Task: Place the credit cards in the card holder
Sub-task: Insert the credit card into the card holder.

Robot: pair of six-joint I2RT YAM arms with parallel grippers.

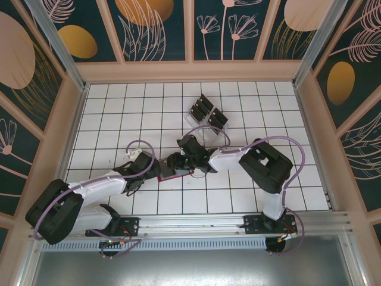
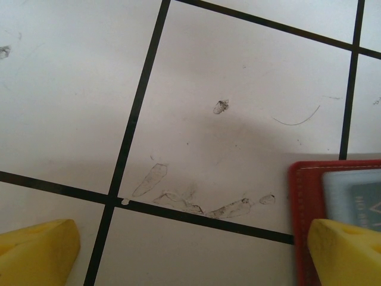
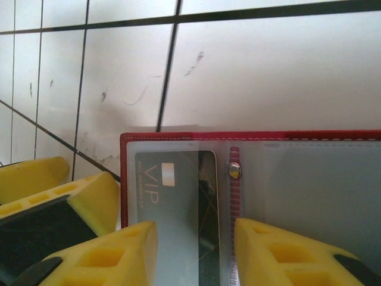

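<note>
The red card holder lies open and flat on the tiles, its greyish pockets facing up and a snap stud in the middle. One black credit card marked VIP sits in the left pocket, its right strip uncovered. My right gripper hovers over that card, open, a yellow finger on each side. My left gripper is open wide beside the card holder, its right fingertip over the red edge. From above, the card holder lies between the left gripper and the right gripper.
A clear tiered rack holding more black cards stands on the tiles behind the grippers. Wooden walls ring the white tiled table. The left gripper's yellow fingers sit close to the holder's left edge.
</note>
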